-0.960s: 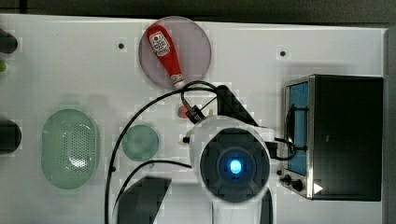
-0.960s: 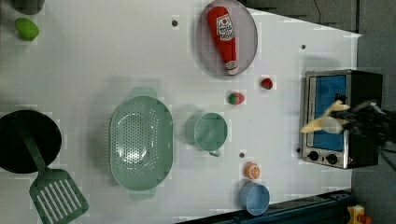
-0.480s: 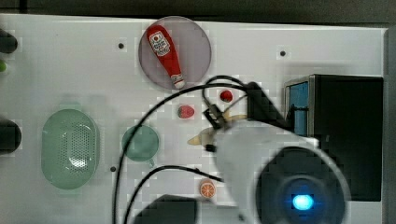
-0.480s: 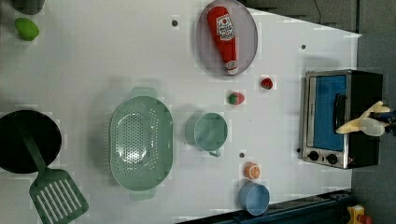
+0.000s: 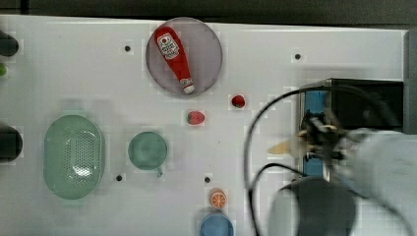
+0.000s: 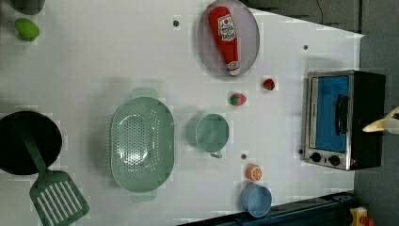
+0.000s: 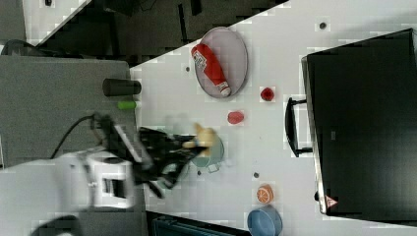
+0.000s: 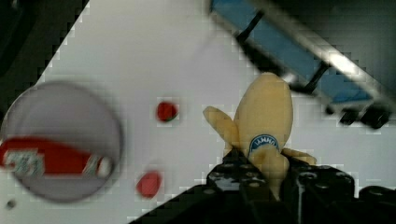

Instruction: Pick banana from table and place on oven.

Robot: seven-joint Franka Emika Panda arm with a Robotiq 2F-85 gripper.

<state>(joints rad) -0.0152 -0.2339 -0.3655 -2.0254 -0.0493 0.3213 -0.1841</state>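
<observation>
- In the wrist view the gripper (image 8: 261,179) sits at the lower centre of the frame, its black jaws closed on the stem end of the banana (image 8: 264,123) — a pale yellow piece with a blue round sticker and peel flaps hanging at either side.
- So the pick looks done: the banana is off the table (image 5: 98,69) and carried in the air. In the top view it shows as a tan pointed shape at centre right (image 5: 285,146), just beside the blue glass front of the oven (image 5: 369,98).
- What I judge is left: bring the fruit over the oven's black top, lower it, let go, and pull away.
- In the left view only the banana's tip pokes in at the right edge (image 6: 383,125), level with the oven (image 6: 343,120); what holds it is cut off by the frame.
- In the right view, left of centre, the banana (image 7: 204,137) overlaps the green cup (image 7: 211,152), well apart from the oven's wide black top (image 7: 364,123) at the right.
- Hard to make out — the top view's arm is smeared with blur at lower right and covers part of the oven, so how high the banana rides above the oven cannot be told.
</observation>
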